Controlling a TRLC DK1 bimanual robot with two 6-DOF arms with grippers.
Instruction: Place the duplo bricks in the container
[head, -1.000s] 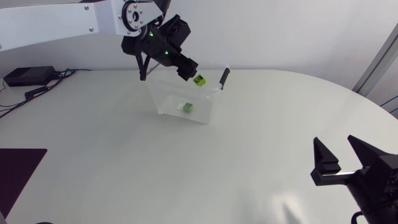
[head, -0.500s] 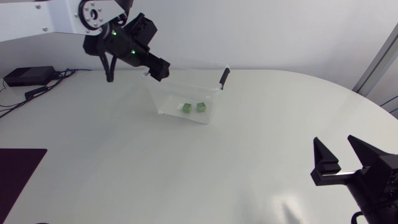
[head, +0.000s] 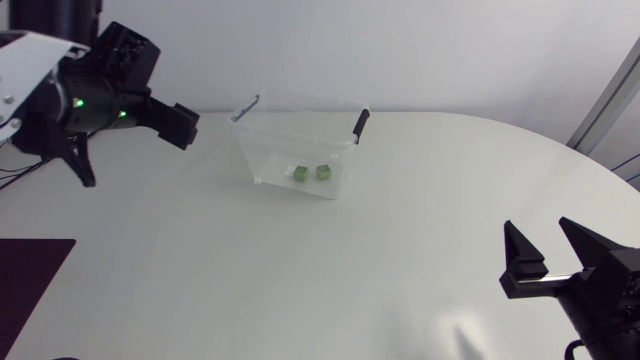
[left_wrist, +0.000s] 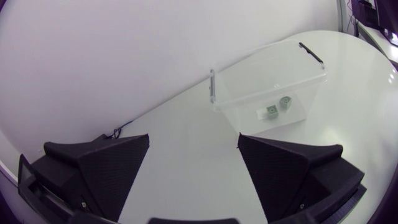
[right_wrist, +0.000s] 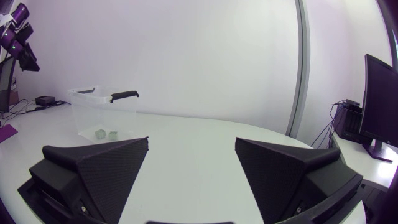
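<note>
A clear plastic container (head: 262, 150) with black handles stands at the back middle of the table. Two green duplo bricks (head: 301, 173) (head: 324, 172) lie side by side on its floor. My left gripper (head: 183, 126) hangs open and empty in the air, to the left of the container and well apart from it. In the left wrist view the container (left_wrist: 249, 93) and both bricks (left_wrist: 272, 111) (left_wrist: 286, 102) lie ahead of the wide-open left gripper (left_wrist: 193, 140). My right gripper (head: 542, 238) stands open and empty at the front right; its own view shows the right gripper (right_wrist: 193, 142) with the container (right_wrist: 87, 115) far ahead.
A black box with cables (head: 45, 122) sits at the table's far left. A dark square mat (head: 30, 270) lies at the front left edge. Bare white tabletop stretches between the container and the right gripper.
The left gripper held a green brick above the container, let it go, and swung away to the left. That brick now lies beside the other one. The right arm kept still.
</note>
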